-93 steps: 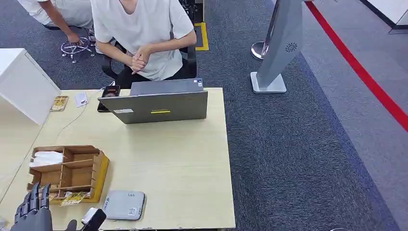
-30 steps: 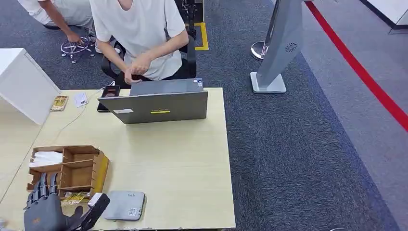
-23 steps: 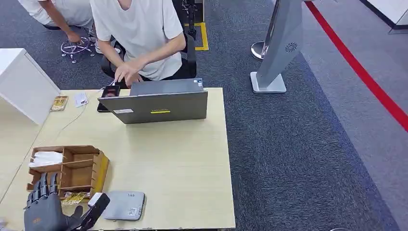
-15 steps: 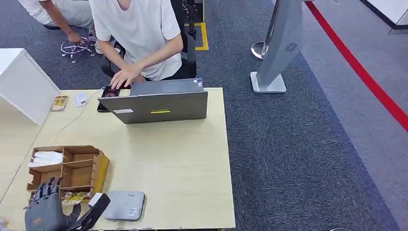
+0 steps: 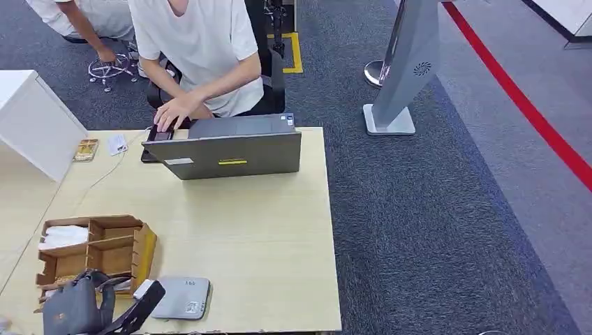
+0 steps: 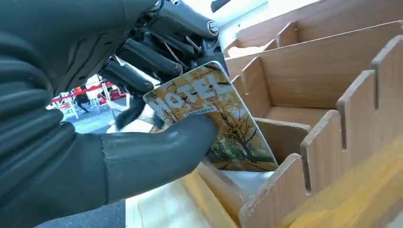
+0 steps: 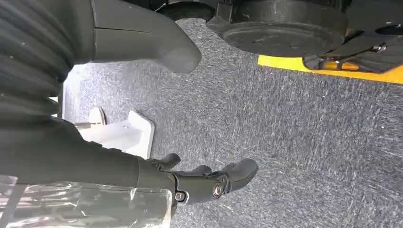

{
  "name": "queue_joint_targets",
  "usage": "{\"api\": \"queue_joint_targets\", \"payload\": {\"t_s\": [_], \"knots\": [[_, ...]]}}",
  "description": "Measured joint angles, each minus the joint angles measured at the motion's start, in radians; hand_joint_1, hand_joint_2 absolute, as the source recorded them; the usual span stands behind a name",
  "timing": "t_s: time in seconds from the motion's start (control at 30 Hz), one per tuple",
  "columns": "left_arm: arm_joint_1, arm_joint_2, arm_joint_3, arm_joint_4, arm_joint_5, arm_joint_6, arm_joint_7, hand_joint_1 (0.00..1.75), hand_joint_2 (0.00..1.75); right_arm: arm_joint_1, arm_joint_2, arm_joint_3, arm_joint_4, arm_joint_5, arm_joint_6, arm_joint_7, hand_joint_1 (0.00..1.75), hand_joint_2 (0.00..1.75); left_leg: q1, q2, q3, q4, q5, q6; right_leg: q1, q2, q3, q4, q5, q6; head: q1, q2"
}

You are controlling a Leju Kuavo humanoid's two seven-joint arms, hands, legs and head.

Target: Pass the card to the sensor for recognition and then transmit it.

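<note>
- My left hand point(image 5: 73, 307) sits at the near left corner of the table point(image 5: 258, 244), over the front compartment of the wooden organizer point(image 5: 94, 251).
- In the left wrist view my thumb point(image 6: 157, 152) and dark fingers point(image 6: 147, 59) pinch a hotel card point(image 6: 214, 118), its lower end down in that front compartment.
- Just to the right of my hand lies the grey sensor box point(image 5: 181, 296), flat on the table.
- Farther back stands a laptop point(image 5: 230, 150), with a person point(image 5: 199, 56) seated behind it.
- My right hand point(image 7: 199, 183) hangs over grey carpet point(image 7: 294, 142), fingers loosely curled, holding nothing.
</note>
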Motion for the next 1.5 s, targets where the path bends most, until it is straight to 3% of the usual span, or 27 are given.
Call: {"api": "queue_joint_targets", "payload": {"t_s": [0.73,1.03,1.2,1.33,1.5], "knots": [[0.005,0.0,-0.005,-0.013,0.0,-0.008,0.013,1.75,1.75,0.0,0.0,-0.001,0.0,0.001,0.001,0.0,0.0,1.75,0.0,0.0,0.001,0.0,0.0,0.0,0.0,0.0,0.0,0.0,0.0,0.0,0.0,0.0],[0.012,0.002,-0.06,-0.118,0.0,-0.076,0.047,1.75,1.75,-0.001,0.0,-0.003,0.0,0.015,0.003,0.0,0.0,1.75,0.0,0.0,0.0,0.0,0.0,0.0,0.0,0.0,0.0,0.0,0.0,0.0,0.0,0.0],[0.013,0.003,-0.079,-0.147,0.0,-0.076,0.031,1.75,1.75,-0.002,0.0,-0.004,0.0,0.019,0.005,0.0,0.0,1.75,0.0,0.0,0.0,0.0,0.0,0.0,0.0,0.0,0.0,0.0,0.0,0.0,0.0,0.0],[0.004,0.013,-0.143,-0.242,0.0,-0.103,0.023,1.75,1.75,-0.005,0.0,-0.006,0.001,0.024,-0.002,-0.001,0.0,1.75,0.0,0.0,0.0,0.0,0.0,0.0,0.0,0.0,0.0,0.0,0.0,0.0,0.0,0.0],[-0.123,0.063,-0.254,-0.356,0.0,-0.161,0.089,1.75,1.75,-0.007,0.0,-0.009,0.003,0.041,0.014,-0.012,0.0,1.75,0.0,-0.001,0.0,0.0,0.002,-0.001,0.0,-0.002,0.0,0.0,0.001,-0.001,0.0,0.0]]}}
